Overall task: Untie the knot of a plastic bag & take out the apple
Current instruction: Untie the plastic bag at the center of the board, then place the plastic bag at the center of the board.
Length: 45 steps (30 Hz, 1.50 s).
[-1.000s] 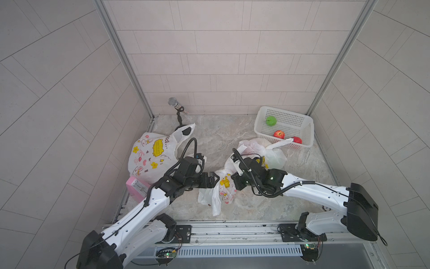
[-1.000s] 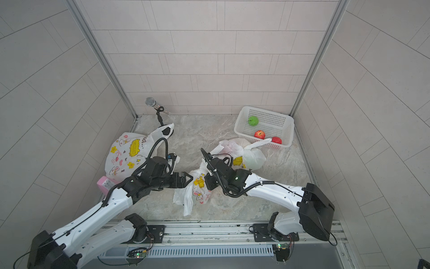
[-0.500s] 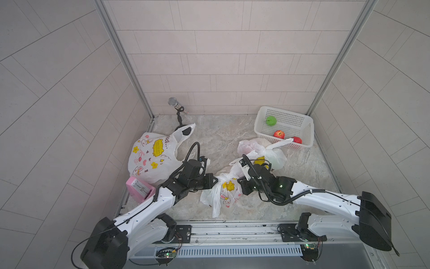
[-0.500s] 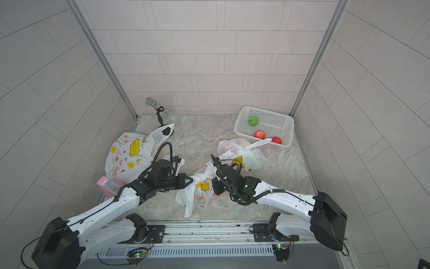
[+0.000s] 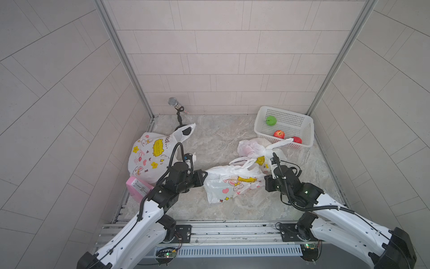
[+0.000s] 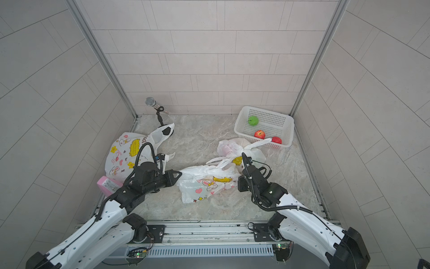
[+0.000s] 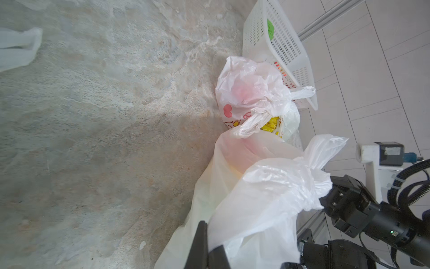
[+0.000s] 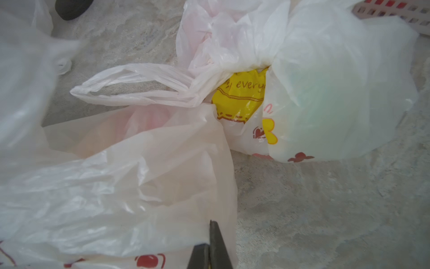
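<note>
Nearest the rail, the left gripper point(image 5: 205, 173) is closed tight, pinching a fold at one end of the bag point(image 5: 232, 184). The bag lies on the stone floor point(image 5: 216, 139), pulled out long between the two arms. In the left wrist view the plastic bunches up right at the dark fingertips point(image 7: 202, 242).

At the bag's other end sits the right gripper point(image 8: 209, 244). Its fingertips look close together against the plastic edge, but I cannot tell whether they actually pinch it.

A pink blur point(image 8: 144, 116) shows through the bag's film; whether that is the apple I cannot tell.

Beside the left arm a pink box point(image 5: 138, 187) lies near the wall, touching a big printed bag point(image 5: 149, 158).

Just behind the held bag is a second small bag point(image 5: 256, 149), bunched at the neck, one handle resting on the basket point(image 5: 288, 112).

The basket holds a green apple point(image 5: 271, 120) and two red fruits point(image 5: 278, 134).

In the far corner stands a microphone point(image 5: 173, 101).
</note>
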Each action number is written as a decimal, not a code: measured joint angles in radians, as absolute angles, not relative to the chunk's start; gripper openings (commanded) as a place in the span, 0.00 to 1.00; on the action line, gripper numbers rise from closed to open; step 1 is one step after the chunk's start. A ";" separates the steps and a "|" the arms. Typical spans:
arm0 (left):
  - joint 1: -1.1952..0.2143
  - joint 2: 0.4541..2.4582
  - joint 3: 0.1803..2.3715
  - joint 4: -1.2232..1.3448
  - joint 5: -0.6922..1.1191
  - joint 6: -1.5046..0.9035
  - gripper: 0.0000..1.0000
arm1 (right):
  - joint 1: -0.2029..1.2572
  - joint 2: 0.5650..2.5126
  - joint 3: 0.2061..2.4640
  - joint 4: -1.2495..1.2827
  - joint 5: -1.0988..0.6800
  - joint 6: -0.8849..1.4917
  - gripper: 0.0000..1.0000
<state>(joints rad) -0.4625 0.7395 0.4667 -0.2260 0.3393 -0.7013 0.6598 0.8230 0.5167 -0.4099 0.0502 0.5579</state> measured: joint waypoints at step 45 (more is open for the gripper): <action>-0.147 0.986 0.593 -0.121 0.602 -0.732 0.94 | 0.649 0.976 0.607 -0.086 -0.324 0.373 0.00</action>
